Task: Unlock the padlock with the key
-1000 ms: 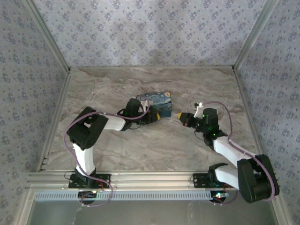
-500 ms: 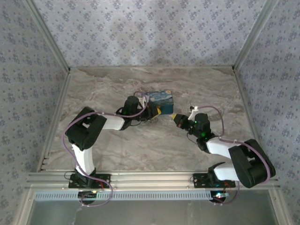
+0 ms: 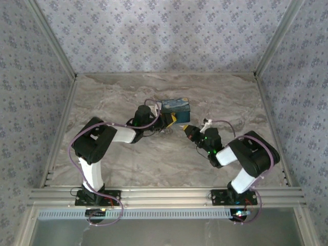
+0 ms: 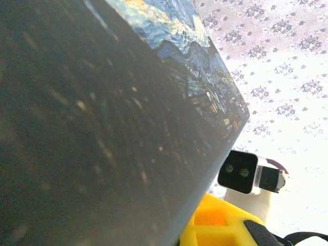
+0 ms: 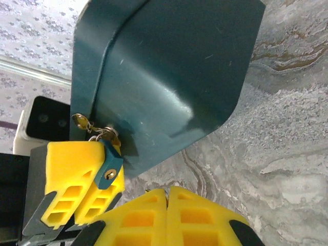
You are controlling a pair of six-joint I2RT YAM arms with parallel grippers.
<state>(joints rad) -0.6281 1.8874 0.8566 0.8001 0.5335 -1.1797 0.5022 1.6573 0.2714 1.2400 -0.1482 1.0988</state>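
Right wrist view: left pincer (image 5: 94,174) clamps padlock (image 5: 111,160), keyhole end toward closed right pincer (image 5: 167,195).

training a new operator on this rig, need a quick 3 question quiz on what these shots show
1. True or false: the right pincer is spread wide open.
2. Where is the blue padlock? A) at the left pincer's tips, beside the teal box; B) flat on the bare table, far from both arms; C) on the back wall.
3. Fill in: the fingers of both pincers are ____ in colour.
Key: 1 false; 2 A; 3 yellow.
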